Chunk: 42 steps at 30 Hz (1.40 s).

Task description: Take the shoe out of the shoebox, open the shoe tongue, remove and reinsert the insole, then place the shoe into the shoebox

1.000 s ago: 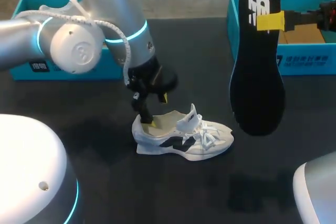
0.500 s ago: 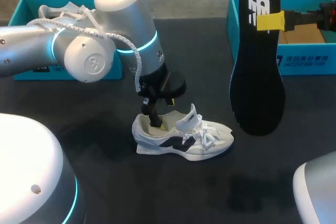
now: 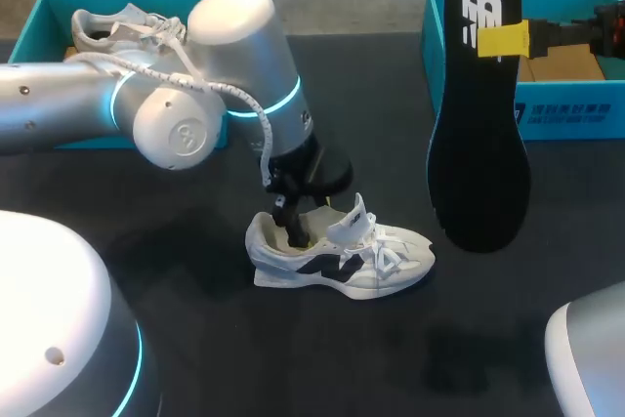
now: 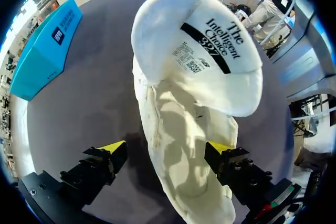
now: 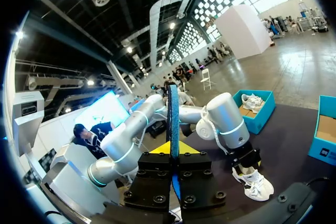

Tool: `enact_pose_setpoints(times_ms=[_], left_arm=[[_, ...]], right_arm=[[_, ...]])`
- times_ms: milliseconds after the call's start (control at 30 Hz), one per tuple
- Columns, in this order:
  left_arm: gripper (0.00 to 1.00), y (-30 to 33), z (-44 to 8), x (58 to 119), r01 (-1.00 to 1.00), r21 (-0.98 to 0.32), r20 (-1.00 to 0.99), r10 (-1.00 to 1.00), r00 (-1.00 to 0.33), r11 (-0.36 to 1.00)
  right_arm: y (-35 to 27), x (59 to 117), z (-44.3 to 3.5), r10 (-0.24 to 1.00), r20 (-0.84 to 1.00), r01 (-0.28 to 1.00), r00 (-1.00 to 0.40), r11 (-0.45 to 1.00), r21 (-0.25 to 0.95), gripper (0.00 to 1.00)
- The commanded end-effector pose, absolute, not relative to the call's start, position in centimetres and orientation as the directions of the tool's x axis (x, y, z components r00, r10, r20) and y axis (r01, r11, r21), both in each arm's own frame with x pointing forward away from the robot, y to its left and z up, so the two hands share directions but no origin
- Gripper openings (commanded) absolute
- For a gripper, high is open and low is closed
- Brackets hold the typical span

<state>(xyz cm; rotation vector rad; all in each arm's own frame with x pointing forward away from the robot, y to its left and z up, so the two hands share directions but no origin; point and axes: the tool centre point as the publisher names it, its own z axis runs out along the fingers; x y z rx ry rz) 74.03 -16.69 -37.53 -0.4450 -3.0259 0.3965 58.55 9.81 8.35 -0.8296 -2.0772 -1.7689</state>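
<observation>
Midway between table's side edges: shoe (image 3: pixel 337 253), left gripper (image 4: pixel 165 149) wide astride; right gripper (image 3: pixel 503 39) clamps insole (image 3: pixel 479 163); best inserted toe-first.

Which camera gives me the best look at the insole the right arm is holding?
The head view: the insole hangs face-on, whole outline visible, pinched near its upper end by the right gripper. The right wrist view shows it only edge-on, a thin strip rising from the gripper. The left wrist view misses it.

The white shoe (image 3: pixel 337 253) stands upright, tongue lifted, between the left fingers (image 4: pixel 111 149). The black insole (image 3: pixel 479 153) hangs toe down, pinched near its heel by the right fingers (image 3: pixel 503 39).
</observation>
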Motion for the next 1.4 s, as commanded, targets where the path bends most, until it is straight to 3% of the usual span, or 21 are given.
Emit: enact_pose_setpoints(times_ms=[33,267,500,600,633,700,767,800,1400], left_arm=[[0.93,-17.2,-38.2,74.3,0.276,-0.254,0.016,0.29,-0.957,0.927],[0.66,-17.5,-38.2,74.5,0.283,-0.252,0.005,0.293,-0.956,0.925],[0.6,-17.8,-38.4,74.6,0.292,-0.252,0.001,0.302,-0.953,0.923],[0.47,-17.9,-38.4,74.6,0.293,-0.251,0.003,0.304,-0.953,0.922],[0.39,-17.9,-38.5,74.6,0.293,-0.251,0.004,0.304,-0.953,0.922],[0.33,-17.9,-38.6,74.6,0.291,-0.252,0.008,0.303,-0.953,0.923],[0.06,-17.8,-38.7,74.6,0.288,-0.253,0.017,0.302,-0.953,0.924],[0.0,-17.8,-38.8,74.5,0.29,-0.252,0.021,0.305,-0.952,0.923],[0.0,-17.3,-35.4,74.7,0.436,-0.329,0.027,0.47,-0.882,0.838]], right_arm=[[10.0,58.9,8.5,0.238,0.563,0.595,-0.792,0.088,0.799,0.0],[10.0,58.9,8.5,0.238,0.563,0.595,-0.792,0.088,0.799,0.0],[10.0,58.9,8.5,0.238,0.563,0.595,-0.792,0.088,0.799,0.0],[10.0,58.9,8.5,0.238,0.563,0.595,-0.792,0.088,0.799,0.0],[10.0,58.9,8.5,0.238,0.563,0.595,-0.792,0.088,0.799,0.0],[10.0,58.9,8.5,0.238,0.563,0.595,-0.792,0.088,0.799,0.0],[10.0,58.9,8.5,0.238,0.563,0.595,-0.792,0.088,0.799,0.0],[10.0,58.9,8.5,0.238,0.563,0.595,-0.792,0.088,0.799,0.0],[10.0,58.9,8.5,0.238,0.563,0.595,-0.792,0.088,0.799,0.0]])
